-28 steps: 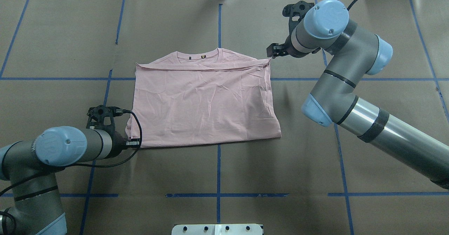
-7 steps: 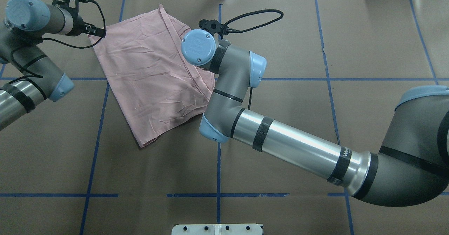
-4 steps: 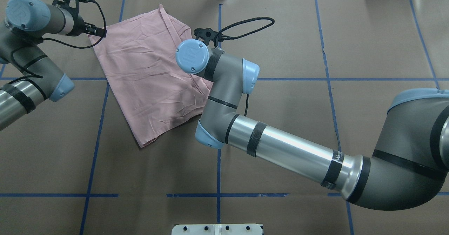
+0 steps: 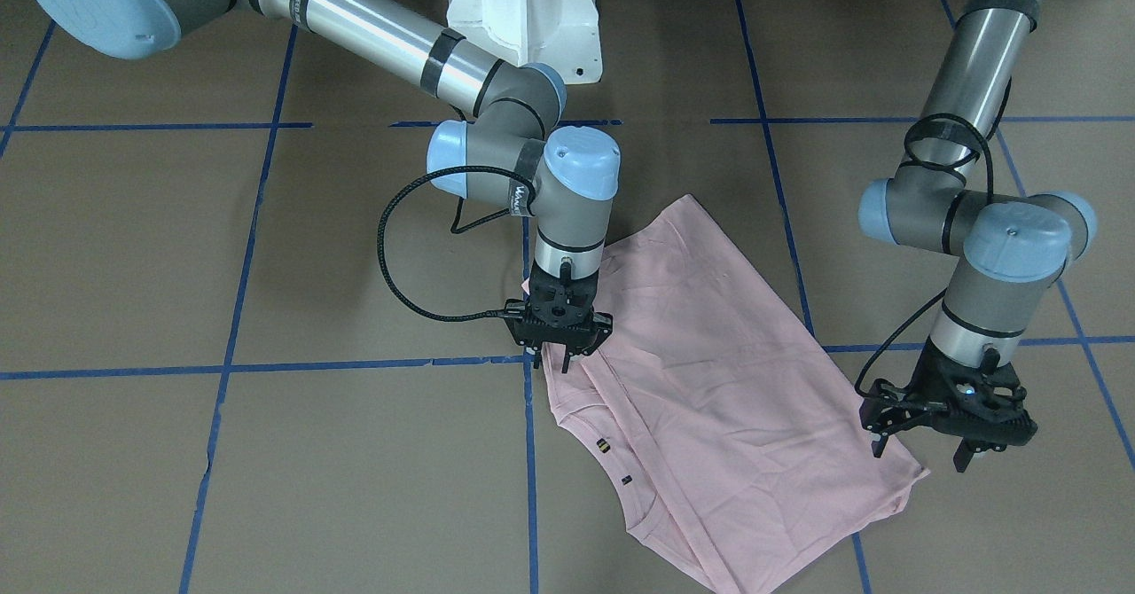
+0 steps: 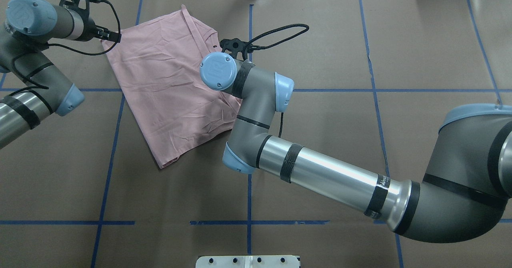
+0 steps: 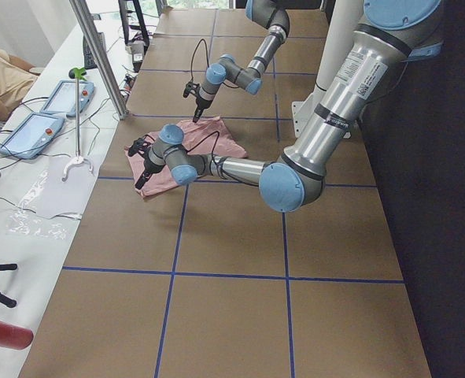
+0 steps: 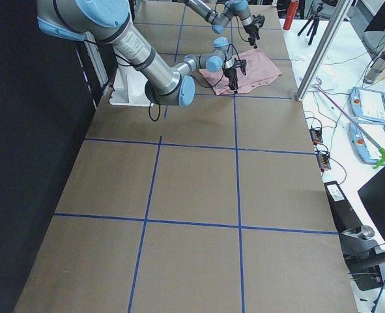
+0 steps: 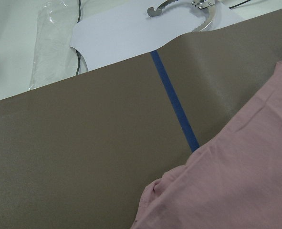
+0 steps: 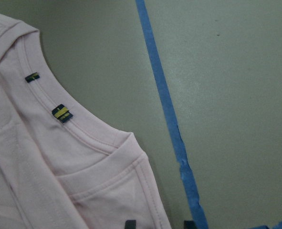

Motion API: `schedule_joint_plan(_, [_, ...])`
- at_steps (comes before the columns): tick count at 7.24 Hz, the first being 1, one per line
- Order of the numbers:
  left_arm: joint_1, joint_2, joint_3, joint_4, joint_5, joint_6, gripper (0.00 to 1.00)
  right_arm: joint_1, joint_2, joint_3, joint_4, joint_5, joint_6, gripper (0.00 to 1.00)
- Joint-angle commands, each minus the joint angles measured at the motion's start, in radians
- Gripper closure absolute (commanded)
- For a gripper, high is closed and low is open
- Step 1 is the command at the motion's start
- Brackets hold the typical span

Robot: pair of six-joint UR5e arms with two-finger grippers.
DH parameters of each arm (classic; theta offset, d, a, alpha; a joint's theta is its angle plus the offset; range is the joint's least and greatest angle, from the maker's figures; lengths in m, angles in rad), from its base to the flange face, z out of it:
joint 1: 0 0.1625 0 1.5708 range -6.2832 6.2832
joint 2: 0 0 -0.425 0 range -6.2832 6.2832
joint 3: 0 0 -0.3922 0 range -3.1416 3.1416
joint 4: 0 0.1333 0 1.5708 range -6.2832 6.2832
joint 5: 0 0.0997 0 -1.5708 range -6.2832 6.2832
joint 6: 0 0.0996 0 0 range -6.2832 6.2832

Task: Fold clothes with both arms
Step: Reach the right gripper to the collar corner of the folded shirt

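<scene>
Nearest you, the left gripper [image 4: 917,459] hangs with fingers apart, a corner of the pink shirt [image 4: 727,399] just below it. Farther off, the right gripper [image 4: 552,363] is closing, its tips straddling the shirt's edge beside the collar [image 9: 81,128]; the shirt lies flat on the table [image 4: 266,488].

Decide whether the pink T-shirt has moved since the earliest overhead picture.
Yes. The T-shirt straddled the central blue tape line then; now it lies turned, almost wholly on the robot's left of that line.
</scene>
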Motion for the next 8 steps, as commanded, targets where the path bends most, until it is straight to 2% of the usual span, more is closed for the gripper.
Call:
schedule_joint_plan(1, [0.0,0.004,0.0,0.0,0.0,0.0,0.0,-0.004,0.0,-0.005,0.001,-0.001,-0.001,0.58])
schedule_joint_plan(3, [0.0,0.004,-0.008,0.0,0.0,0.0,0.0,-0.006,0.0,-0.009,0.001,-0.002,-0.001,0.63])
schedule_joint_plan(4, [0.0,0.004,-0.008,0.0,0.0,0.0,0.0,-0.006,0.0,-0.012,0.001,-0.007,0.001,0.69])
schedule_joint_plan(5, [0.0,0.004,-0.008,0.0,0.0,0.0,0.0,-0.007,0.0,-0.014,0.001,-0.008,0.001,0.96])
schedule_joint_plan(6, [0.0,0.004,-0.008,0.0,0.0,0.0,0.0,-0.007,0.001,-0.014,0.001,-0.008,0.001,1.0])
schedule_joint_plan(8, [0.0,0.007,-0.02,0.0,0.0,-0.002,0.0,-0.006,0.001,-0.011,-0.001,-0.007,0.002,1.0])
